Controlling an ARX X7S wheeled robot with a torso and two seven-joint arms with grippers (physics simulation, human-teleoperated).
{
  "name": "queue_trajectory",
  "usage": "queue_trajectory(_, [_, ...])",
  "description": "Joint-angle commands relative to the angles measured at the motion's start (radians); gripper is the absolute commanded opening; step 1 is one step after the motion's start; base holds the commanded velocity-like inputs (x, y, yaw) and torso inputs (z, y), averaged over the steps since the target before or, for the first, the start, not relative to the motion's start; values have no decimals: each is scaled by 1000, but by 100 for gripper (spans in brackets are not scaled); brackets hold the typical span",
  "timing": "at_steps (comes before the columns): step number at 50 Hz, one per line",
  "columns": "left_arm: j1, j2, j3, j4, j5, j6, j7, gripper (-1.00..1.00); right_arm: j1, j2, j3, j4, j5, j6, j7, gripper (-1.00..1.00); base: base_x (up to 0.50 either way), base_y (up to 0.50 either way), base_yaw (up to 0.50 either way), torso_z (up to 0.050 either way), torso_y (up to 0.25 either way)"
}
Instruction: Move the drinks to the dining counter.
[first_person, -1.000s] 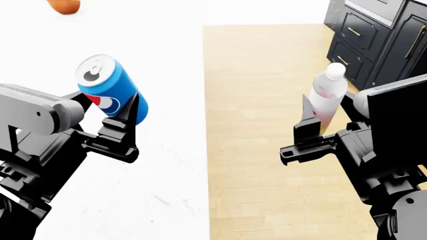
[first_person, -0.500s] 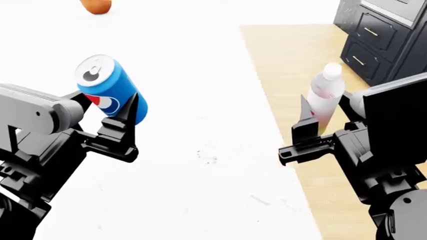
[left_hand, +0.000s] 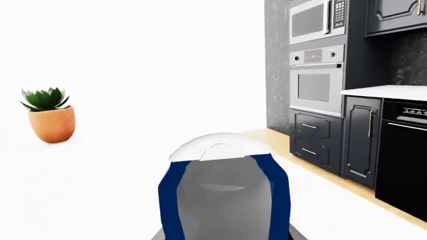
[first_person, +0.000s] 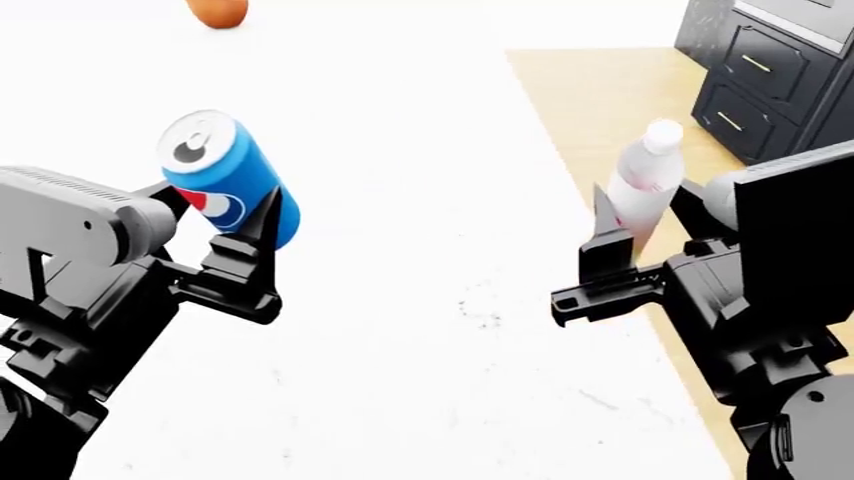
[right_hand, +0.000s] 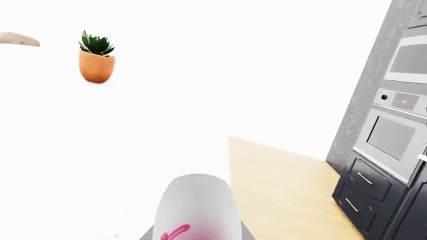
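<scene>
— White counter (first_person: 400, 200) fills the view. How far along?
— Both drinks are aloft: left hand (first_person: 220, 235) pinches the can (first_person: 227, 178), right hand (first_person: 638, 235) pinches the bottle (first_person: 643, 185). Neither is set down.
— Room?
— Plenty around the can; the bottle hangs over the counter's edge beside the floor (first_person: 627, 90).

In the left wrist view, the lower body of the blue cola can (left_hand: 223, 192) is cut off by the frame edge, and its logo is not shown. In the right wrist view, only the upper part of the white bottle (right_hand: 197, 207) is visible; its label is cropped. In the head view, the bottle's lower half is masked by the right gripper (first_person: 638, 235), and the far side of the can by the left gripper (first_person: 220, 232). The terracotta pot (first_person: 218, 11) is truncated at the frame's top edge. The dining counter (first_person: 400, 150) is overexposed; its far edge cannot be discerned.
</scene>
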Motion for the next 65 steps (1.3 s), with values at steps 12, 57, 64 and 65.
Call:
queue_trajectory(12, [-3,-23,0,7,-41,-10,-28,-100,-22,-39,70,32,103,-104,-38,-100,0,0,0,1,1])
queue_trajectory(57, [-4,-72,128,-13,-98,-126,-40,-100,-32,-66,48,50,189,-137,-125,-100,0,0,0,0,1])
queue_trajectory(64, [29,-64,147,-21,-57,-120,-17,-100,-43,-63,49,48,181,-140,-130,-100,0,0,0,1,0])
queue_trajectory(65, [30,-63,147,-21,-58,-119,-16,-100,-42,-62,49,48,182,-140,-127,-100,0,0,0,0,0])
